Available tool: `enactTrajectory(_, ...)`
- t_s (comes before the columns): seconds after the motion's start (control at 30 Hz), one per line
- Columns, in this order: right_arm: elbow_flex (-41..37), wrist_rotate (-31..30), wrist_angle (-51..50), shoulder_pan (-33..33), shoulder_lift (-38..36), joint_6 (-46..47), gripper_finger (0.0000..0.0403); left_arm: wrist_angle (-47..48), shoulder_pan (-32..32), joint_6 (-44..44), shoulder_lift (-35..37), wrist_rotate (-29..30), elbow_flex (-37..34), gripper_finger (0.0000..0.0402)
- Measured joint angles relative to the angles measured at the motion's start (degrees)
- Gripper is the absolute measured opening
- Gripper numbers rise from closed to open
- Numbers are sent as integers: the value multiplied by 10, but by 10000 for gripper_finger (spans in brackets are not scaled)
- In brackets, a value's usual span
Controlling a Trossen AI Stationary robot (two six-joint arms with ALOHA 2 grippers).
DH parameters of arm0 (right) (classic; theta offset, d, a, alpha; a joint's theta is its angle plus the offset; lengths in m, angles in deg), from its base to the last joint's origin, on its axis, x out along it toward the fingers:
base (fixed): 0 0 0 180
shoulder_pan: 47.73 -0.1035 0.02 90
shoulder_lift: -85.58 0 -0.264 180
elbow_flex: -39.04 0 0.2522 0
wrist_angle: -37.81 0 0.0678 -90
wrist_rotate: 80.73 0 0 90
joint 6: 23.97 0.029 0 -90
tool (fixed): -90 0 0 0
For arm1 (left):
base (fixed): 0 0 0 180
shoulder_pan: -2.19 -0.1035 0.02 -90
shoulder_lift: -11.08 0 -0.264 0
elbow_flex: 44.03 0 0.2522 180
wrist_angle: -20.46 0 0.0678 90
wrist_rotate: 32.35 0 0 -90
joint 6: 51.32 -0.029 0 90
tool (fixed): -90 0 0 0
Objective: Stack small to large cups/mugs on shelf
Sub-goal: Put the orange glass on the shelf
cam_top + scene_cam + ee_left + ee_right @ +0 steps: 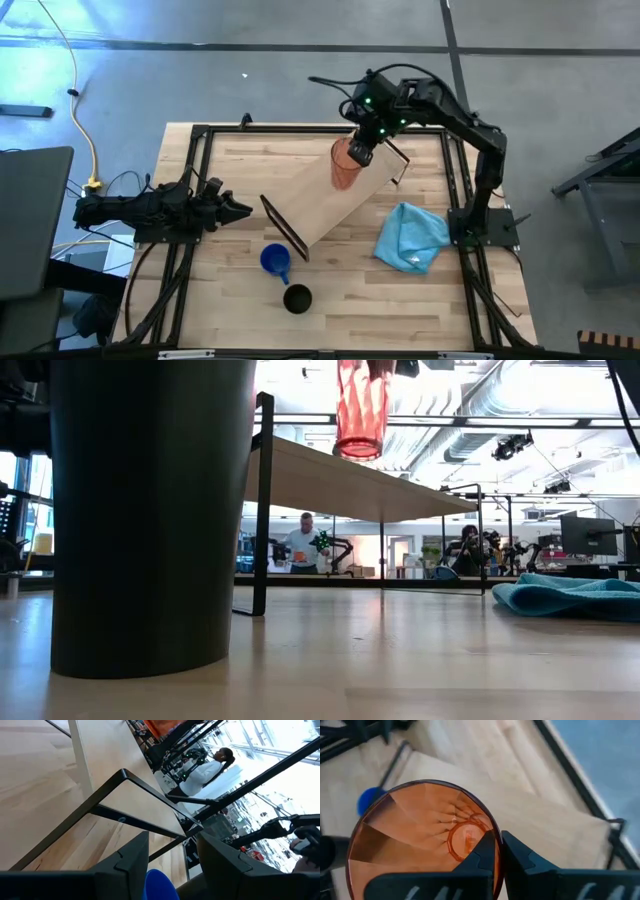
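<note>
My right gripper (pixel 358 150) is shut on the translucent orange-red tumbler (pixel 345 166), holding it upright over the far part of the shelf (pixel 340 200), a light board lying diagonally across the table on black brackets. In the low view the tumbler (pixel 362 410) has its base just over the board (pixel 350 480); whether they touch I cannot tell. The blue mug (pixel 275 260) and the black cup (pixel 297 298) stand on the tabletop near the shelf's near end. My left gripper (pixel 238 210) waits open at the table's left side, pointing at the shelf's bracket (pixel 135 805). My right gripper holds the tumbler by its rim (pixel 496 836), on the side nearest the wrist. One finger (pixel 479 857) is inside the cup and the other (pixel 522 862) outside, with the wall pinched between them. The fingers come from above, pointing down. The tumbler hangs upright below them.
A light blue cloth (pixel 410 237) lies crumpled on the table's right side, right of the shelf. The black cup (pixel 150 510) fills the low view's left. Black rails (pixel 190 180) frame the tabletop. People (pixel 300 545) sit far off in the room behind.
</note>
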Motion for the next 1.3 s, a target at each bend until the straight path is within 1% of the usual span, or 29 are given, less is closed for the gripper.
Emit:
enactTrajectory(0.2, 0, -5, -18, 32, -5, -3, 0, 0, 0, -1, 0, 0, 0, 156)
enactTrajectory(0.43, 0, -29, -23, 60, -5, -18, 0, 0, 0, -1, 0, 0, 0, 156)
enactTrajectory(0.9, 0, -30, -44, 131, -5, -41, 0, 0, 0, -1, 0, 0, 0, 156)
enactTrajectory(1.07, -17, -30, -44, 145, -6, -43, 0, 0, 0, -1, 0, 0, 0, 156)
enactTrajectory(1.3, -47, -21, -43, 146, -6, -48, 0, 0, 0, -1, 0, 0, 0, 156)
